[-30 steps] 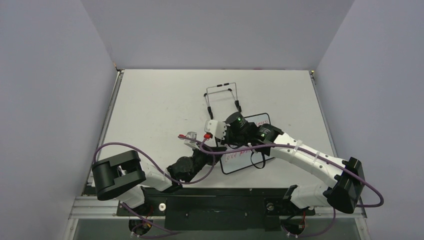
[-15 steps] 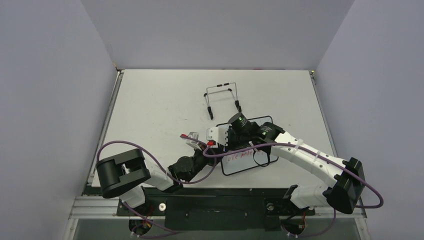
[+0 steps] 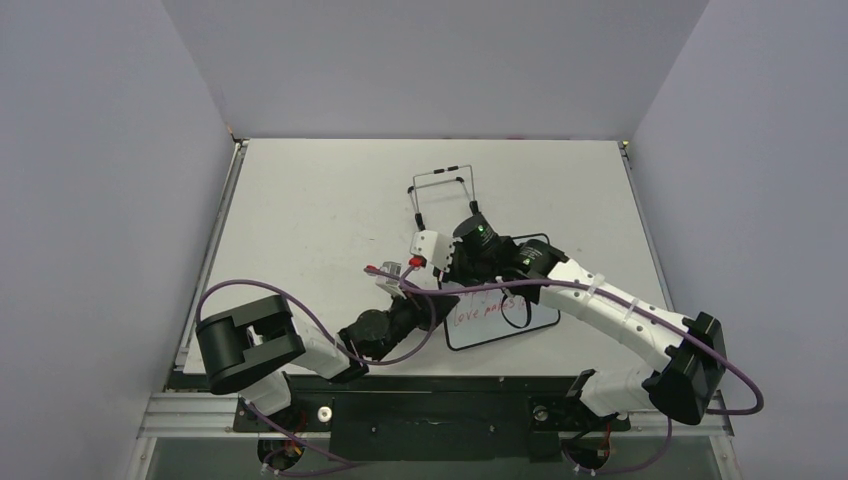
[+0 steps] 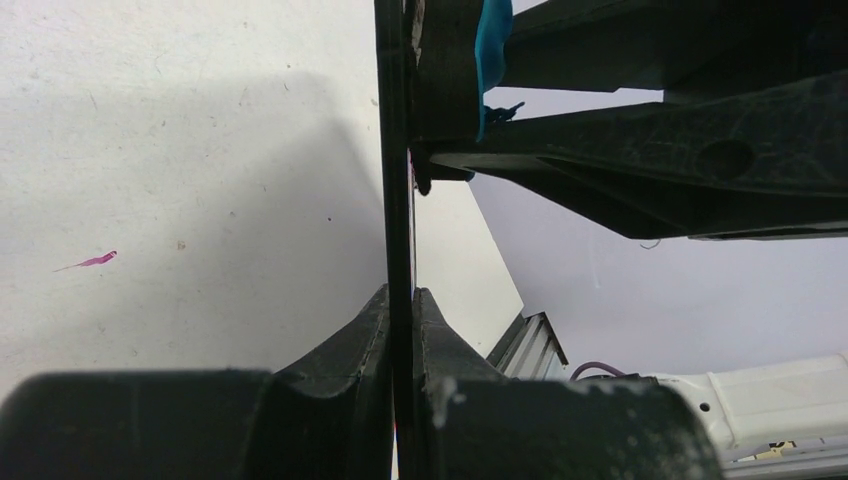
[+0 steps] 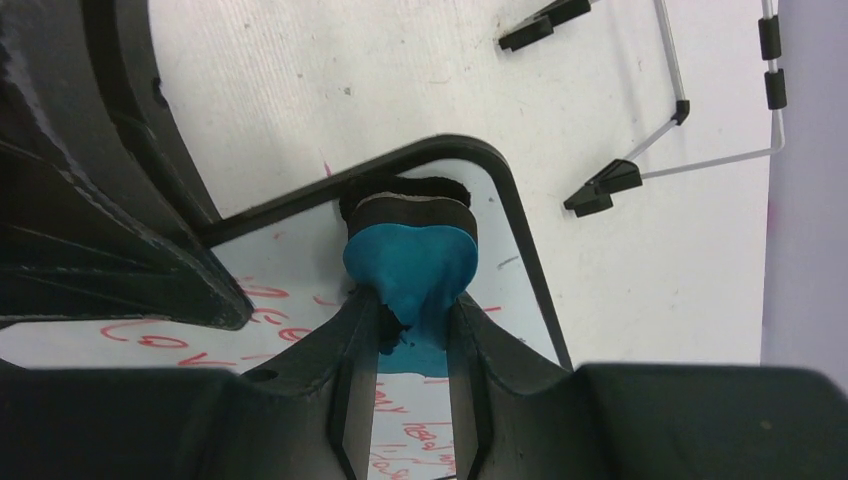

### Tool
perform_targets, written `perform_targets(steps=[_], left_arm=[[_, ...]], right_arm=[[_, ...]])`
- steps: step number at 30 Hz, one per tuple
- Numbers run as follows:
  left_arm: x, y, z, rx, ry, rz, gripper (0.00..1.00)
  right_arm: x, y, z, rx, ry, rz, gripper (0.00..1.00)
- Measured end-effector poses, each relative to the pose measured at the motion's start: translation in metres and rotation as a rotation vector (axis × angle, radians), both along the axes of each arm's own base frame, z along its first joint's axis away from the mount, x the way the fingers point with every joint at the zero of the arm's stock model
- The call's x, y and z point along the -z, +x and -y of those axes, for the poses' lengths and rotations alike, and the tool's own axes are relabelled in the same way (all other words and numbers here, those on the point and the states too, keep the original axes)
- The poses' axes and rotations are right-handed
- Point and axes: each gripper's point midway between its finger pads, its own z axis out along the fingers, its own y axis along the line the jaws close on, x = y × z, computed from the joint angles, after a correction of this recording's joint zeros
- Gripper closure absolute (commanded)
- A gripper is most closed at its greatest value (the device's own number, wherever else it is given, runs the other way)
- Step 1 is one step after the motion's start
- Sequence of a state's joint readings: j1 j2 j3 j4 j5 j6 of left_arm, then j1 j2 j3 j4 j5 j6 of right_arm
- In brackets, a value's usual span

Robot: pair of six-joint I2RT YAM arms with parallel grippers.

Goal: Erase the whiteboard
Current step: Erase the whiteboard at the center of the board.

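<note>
white table (image 3: 300,200): left fingers (image 4: 350,340) pinch the whiteboard (image 5: 495,250) edge; right fingers (image 5: 345,350) (arm stretched across) clamp the blue eraser (image 5: 410,260).

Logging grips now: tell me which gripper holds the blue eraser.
The right gripper: it pinches the blue eraser against the whiteboard face. The left gripper is clamped on the whiteboard's black edge instead.
</note>
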State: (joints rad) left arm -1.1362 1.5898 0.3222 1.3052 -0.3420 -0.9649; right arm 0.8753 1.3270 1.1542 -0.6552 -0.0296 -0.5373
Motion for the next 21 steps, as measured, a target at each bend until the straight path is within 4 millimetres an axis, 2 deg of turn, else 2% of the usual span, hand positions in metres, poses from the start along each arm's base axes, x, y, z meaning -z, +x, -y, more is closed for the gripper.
perform_targets(steps=[5, 12, 17, 21], left_arm=[[0.0, 0.001, -0.001, 0.0, 0.0, 0.0, 1.0], [0.002, 0.001, -0.002, 0.003, 0.004, -0.003, 1.0], [0.003, 0.001, -0.003, 0.0, -0.002, -0.013, 1.0], [0.002, 0.002, -0.004, -0.003, -0.005, -0.012, 1.0]], right_arm=[[0.007, -0.002, 0.011, -0.052, -0.052, -0.025, 1.0], [0.021, -0.04, 0.001, -0.25, -0.149, -0.073, 1.0], [0.02, -0.034, 0.001, -0.19, -0.143, -0.057, 1.0], [0.012, -0.013, 0.006, -0.067, -0.108, -0.011, 1.0]])
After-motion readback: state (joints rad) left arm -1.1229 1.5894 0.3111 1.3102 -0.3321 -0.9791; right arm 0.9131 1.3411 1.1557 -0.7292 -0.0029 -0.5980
